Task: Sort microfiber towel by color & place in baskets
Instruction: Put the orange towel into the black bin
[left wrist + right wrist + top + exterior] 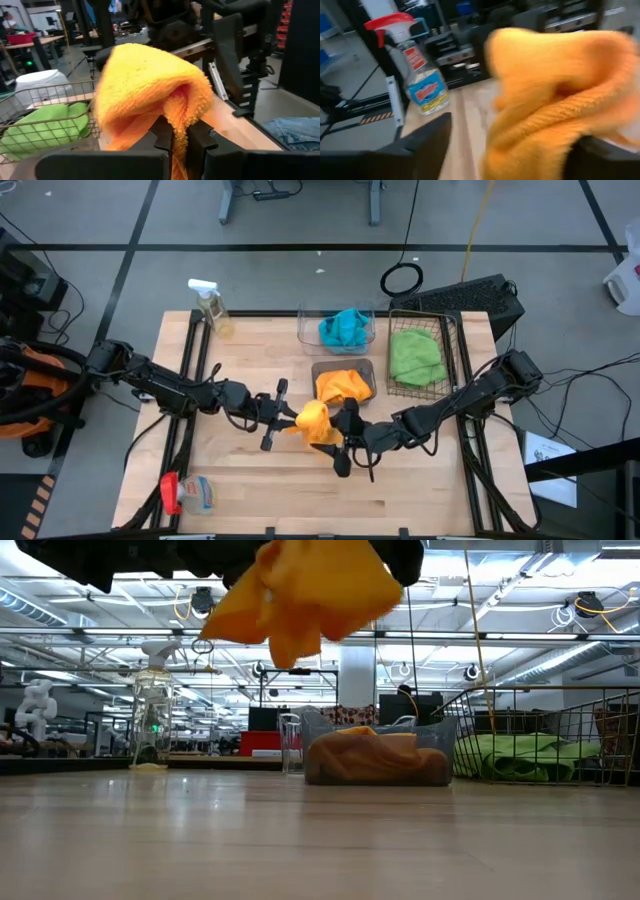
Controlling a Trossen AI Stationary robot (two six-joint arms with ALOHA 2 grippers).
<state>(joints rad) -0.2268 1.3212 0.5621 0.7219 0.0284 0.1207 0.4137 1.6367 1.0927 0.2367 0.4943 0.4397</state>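
A pale wood counter (250, 480) is carrying 3 baskets along its far side: a clear tub (305, 332), a grey tub (318, 367) in front of it, and a wire basket (449, 345) sitting beside both. A spray bottle with a white trigger (212, 307) is standing at the far left corner. Another bottle (186, 493), red-triggered, is standing near the front left edge.

Four camera views of one counter (300, 480)

The whole counter is seen straight down from above; it is viewed level from its surface toward the room. Both wrist views are held very close to the orange towel (150, 90), which is shared by all four.
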